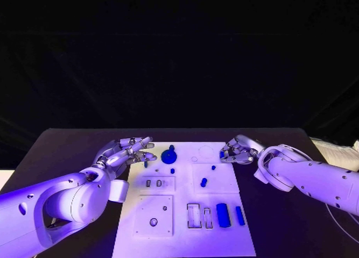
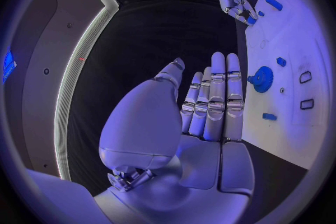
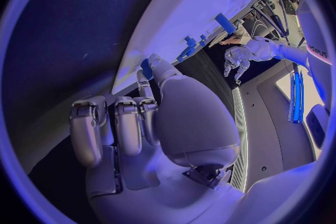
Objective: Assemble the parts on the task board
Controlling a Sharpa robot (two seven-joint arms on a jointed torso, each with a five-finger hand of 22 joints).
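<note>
Blue gear (image 1: pixel 169 157) sits at far end of task board (image 1: pixel 179 236), w/ small parts (image 1: pixel 203 182) mid-board. Looks light, stiff, prob. slick plastic; best pinched by rim. Left hand (image 1: pixel 126 153) fingers apart, holding nothing; right hand (image 1: pixel 240 151) curled, holding a small blue part.

Left hand (image 1: pixel 126 152) hovers with fingers straight and apart, holding nothing; right hand (image 1: pixel 240 151) seems curled, pinching something small.
</note>
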